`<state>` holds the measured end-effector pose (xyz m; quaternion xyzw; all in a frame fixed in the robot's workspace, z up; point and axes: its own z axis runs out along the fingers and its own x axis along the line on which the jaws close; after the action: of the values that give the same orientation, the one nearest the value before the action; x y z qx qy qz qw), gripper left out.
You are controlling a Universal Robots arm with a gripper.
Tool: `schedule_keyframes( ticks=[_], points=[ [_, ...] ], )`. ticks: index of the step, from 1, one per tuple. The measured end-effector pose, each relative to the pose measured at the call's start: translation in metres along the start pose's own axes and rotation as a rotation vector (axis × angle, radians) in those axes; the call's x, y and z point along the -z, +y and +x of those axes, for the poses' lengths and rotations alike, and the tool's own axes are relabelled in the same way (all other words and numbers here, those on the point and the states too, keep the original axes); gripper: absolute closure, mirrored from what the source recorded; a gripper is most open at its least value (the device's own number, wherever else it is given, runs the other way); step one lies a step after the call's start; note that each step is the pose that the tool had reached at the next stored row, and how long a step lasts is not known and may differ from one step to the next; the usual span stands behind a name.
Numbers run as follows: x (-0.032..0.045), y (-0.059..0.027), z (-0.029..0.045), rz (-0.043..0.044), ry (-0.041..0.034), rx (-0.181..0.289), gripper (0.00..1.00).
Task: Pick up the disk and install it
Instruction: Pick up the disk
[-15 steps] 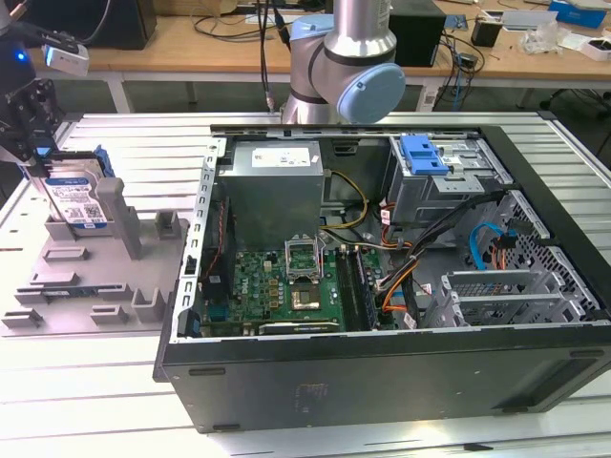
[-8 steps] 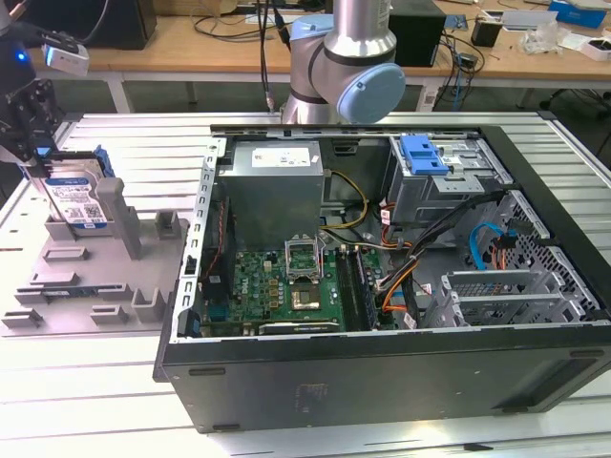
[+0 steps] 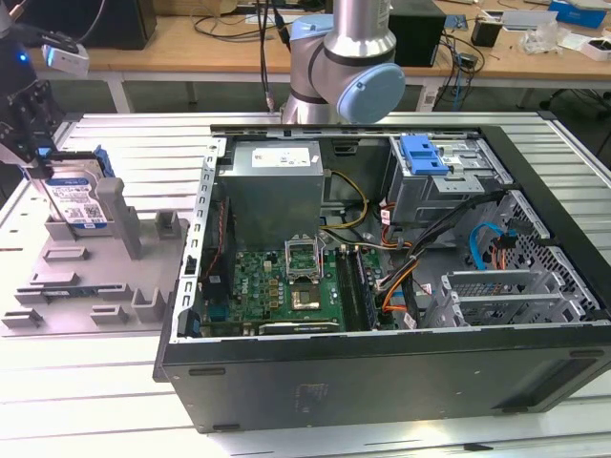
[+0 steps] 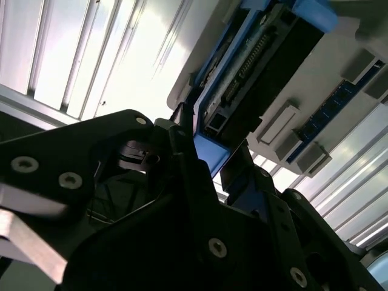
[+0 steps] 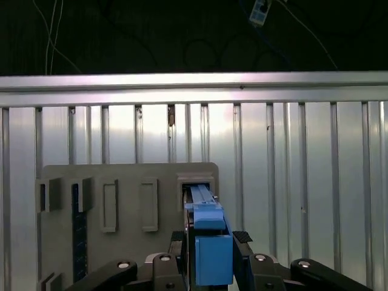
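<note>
The disk (image 3: pixel 78 198), a silver drive with a white-and-blue label and a blue carrier frame, stands on edge in a slot of the grey holder tray (image 3: pixel 86 286) at the exterior view's left. My gripper (image 3: pixel 36 157) comes down on its top edge. In both wrist views the black fingers (image 5: pixel 180 241) press against either side of the blue frame (image 5: pixel 209 254), so the gripper (image 5: pixel 209 239) is shut on it. The second wrist view shows the disk (image 4: pixel 254 66) from its connector end, with the gripper (image 4: pixel 212 159) clamped on the blue frame and the tray (image 4: pixel 315 85) beyond it.
The open computer case (image 3: pixel 382 382) lies to the exterior view's right of the tray, with a motherboard (image 3: pixel 286 286), a power supply (image 3: pixel 277 176), cables and a drive cage with a blue latch plate (image 3: pixel 425 153). The tray (image 5: pixel 121 176) rests on a slatted metal table (image 5: pixel 303 170).
</note>
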<state>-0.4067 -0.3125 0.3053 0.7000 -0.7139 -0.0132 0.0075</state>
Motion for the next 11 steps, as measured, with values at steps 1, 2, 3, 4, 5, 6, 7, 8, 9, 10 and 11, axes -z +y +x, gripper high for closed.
schedule_keyframes(
  ticks=[1,2,3,4,5,6,7,8,9,10,11],
  points=[
    [-0.0037,-0.0001,0.0,-0.0001,0.0005,0.018,0.56],
    [-0.0042,-0.0001,0.0,-0.0001,0.0006,0.021,0.56],
    [-0.0045,-0.0001,0.0,-0.0001,0.0007,0.023,0.56],
    [-0.0048,-0.0001,0.0,-0.0002,0.0007,0.025,0.56],
    [-0.005,-0.0001,0.0,-0.0002,0.0008,0.026,0.56],
    [-0.0052,-0.0001,0.0,-0.0002,0.0008,0.027,0.56],
    [-0.0054,-0.0002,0.0,-0.0002,0.0009,0.029,0.56],
    [-0.0056,-0.0002,0.0,-0.0002,0.0009,0.03,0.56],
    [-0.0058,-0.0002,0.0,-0.0002,0.0009,0.031,0.56],
    [-0.006,-0.0002,0.0,-0.0001,0.001,0.032,0.56],
    [-0.0061,-0.0002,0.0001,-0.0002,0.001,0.033,0.56]
  ],
)
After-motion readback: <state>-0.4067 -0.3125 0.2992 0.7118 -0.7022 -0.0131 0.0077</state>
